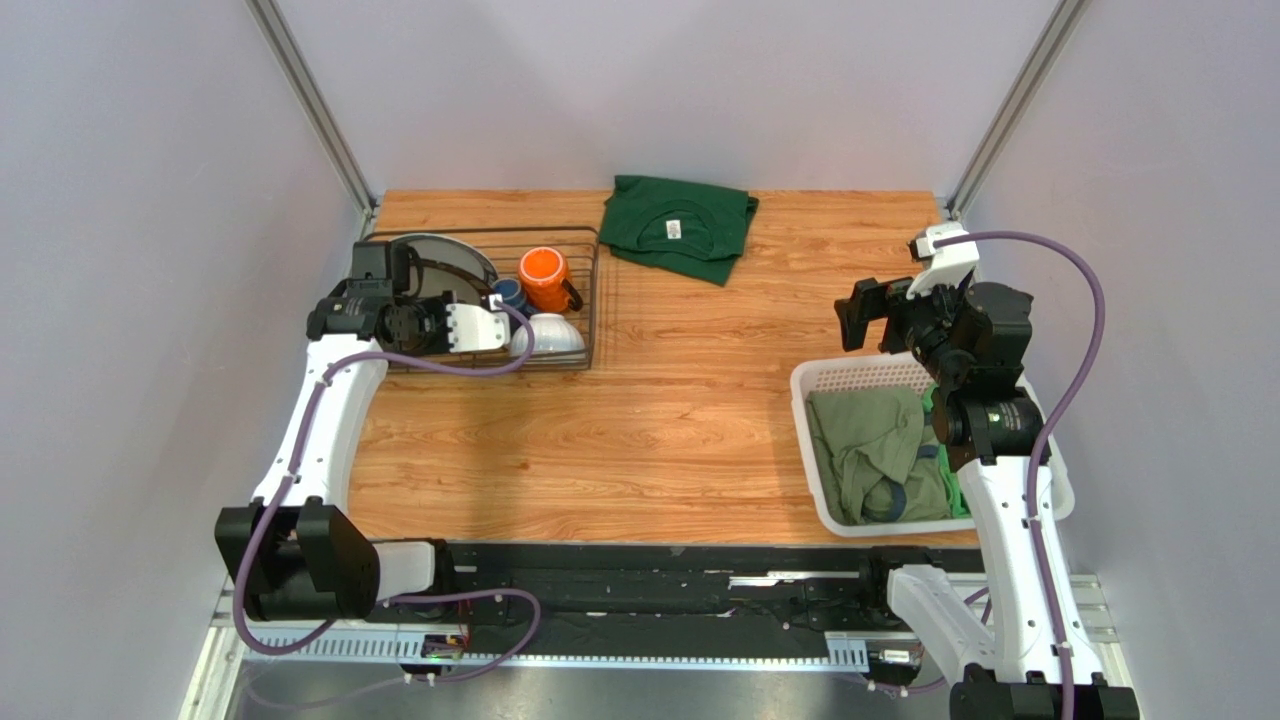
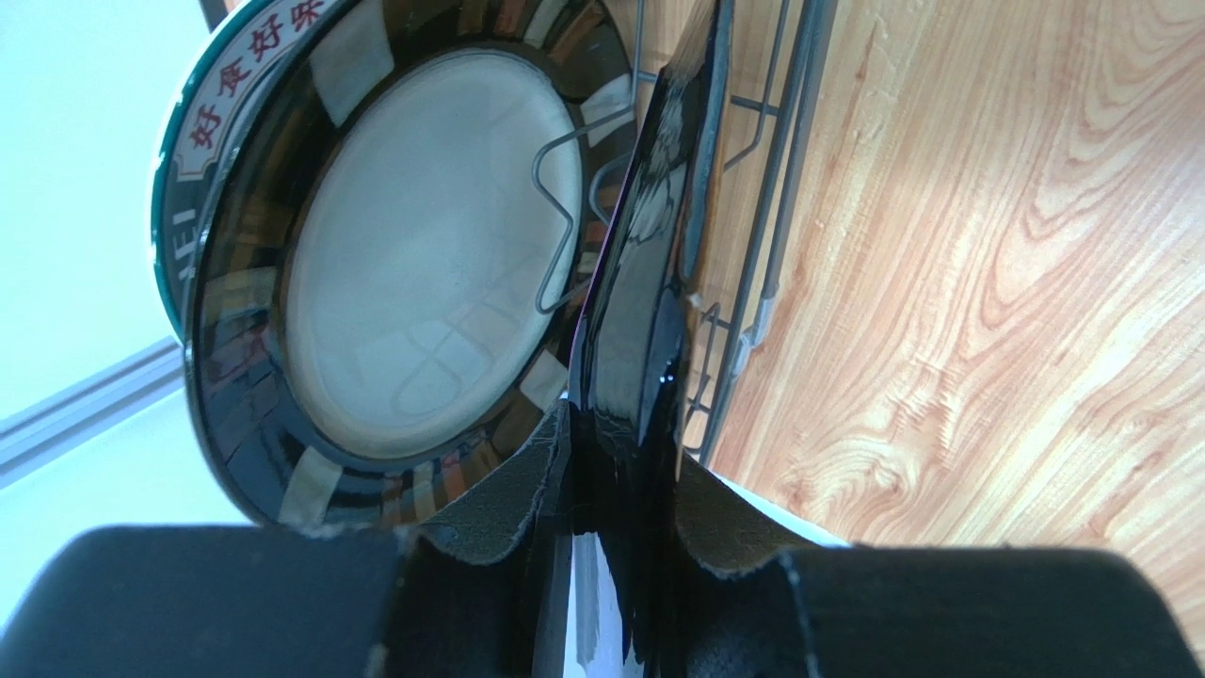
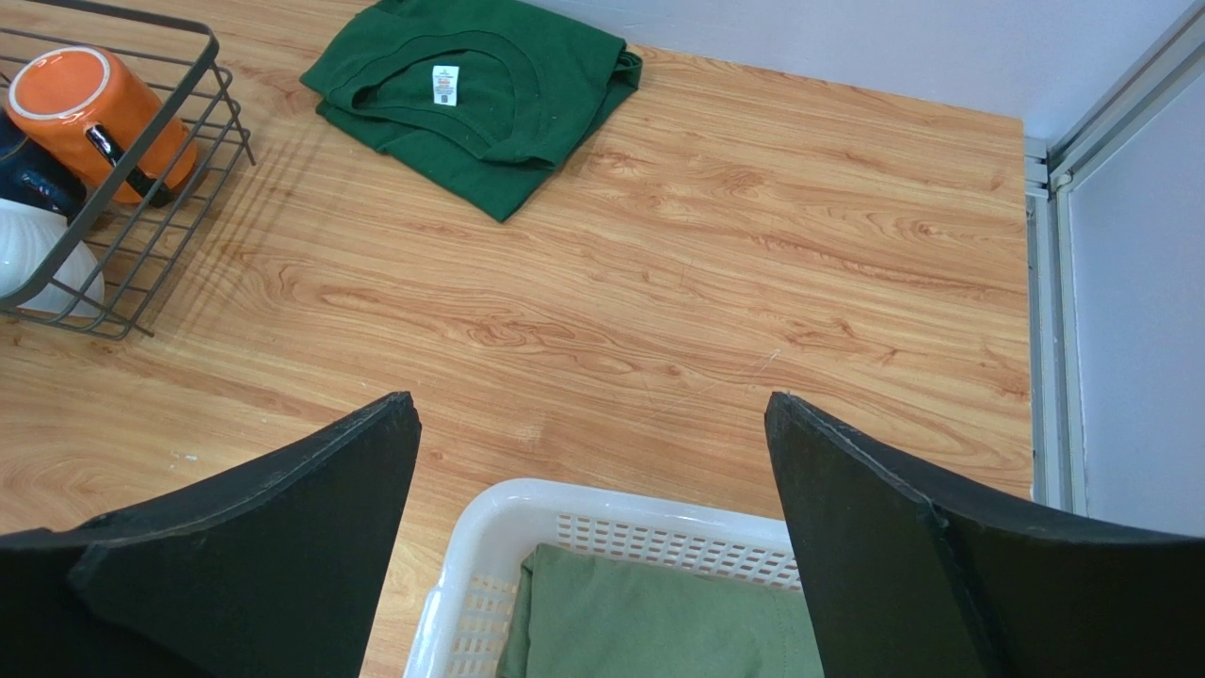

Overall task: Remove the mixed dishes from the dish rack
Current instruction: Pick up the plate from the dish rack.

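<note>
The left gripper (image 2: 615, 473) is pinched narrow on the rim of a dark glossy plate (image 2: 658, 254), one finger on each face; the plate stands on edge, seen edge-on from the wrist, with the thin bars of the dish rack (image 2: 771, 212) just beside it; close behind it stands the round dark-rimmed plate (image 2: 425, 269) with its white centre, a wire loop of the rack across its face; behind that is a green-rimmed plate (image 2: 212, 99) with red characters. From above, this gripper sits at the rack's left end, on the far left of the table (image 1: 676, 435); the orange mug (image 1: 544, 278), the dark blue mug (image 1: 511, 296) and the small white bowl (image 1: 559, 336) lie in the rack's right half. The right gripper (image 3: 589, 410) is spread wide and holds nothing; it hangs over the far rim of the white laundry basket (image 3: 467, 565), which holds an olive garment (image 3: 651, 622); a folded green shirt (image 3: 481, 85) lies on the table beyond.
</note>
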